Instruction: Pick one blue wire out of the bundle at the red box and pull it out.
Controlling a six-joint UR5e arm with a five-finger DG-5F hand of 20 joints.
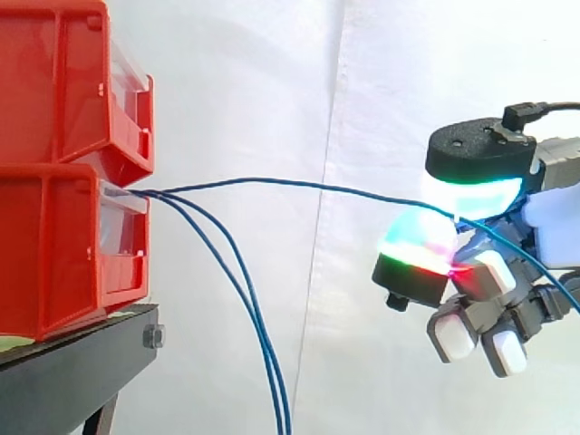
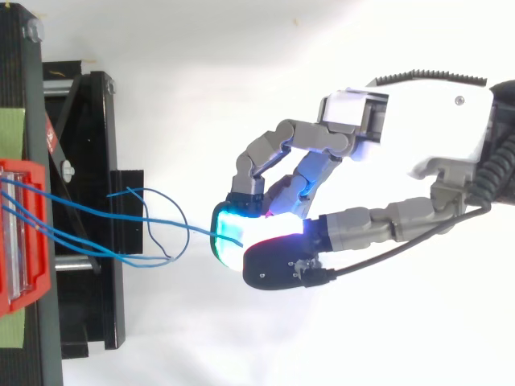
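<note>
We see glossy red plastic bins far from the fingers, whose grey links look like matt plastic, with smooth translucent pads. The blue wire pinched between them has a smooth sheath. The curtain behind is creased white cloth, and the stand is matt black metal.

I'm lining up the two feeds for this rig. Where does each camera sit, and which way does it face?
Side view: beside the work at about its height, looking level across at the red bins on the black stand; the hand is at the right, pinching a blue wire.
Top view: above the work, looking down on the stand and bins at the left; the hand's palm and fingers reach in from the right.
Shared: the same hand, pinched wire, bins and stand.
</note>
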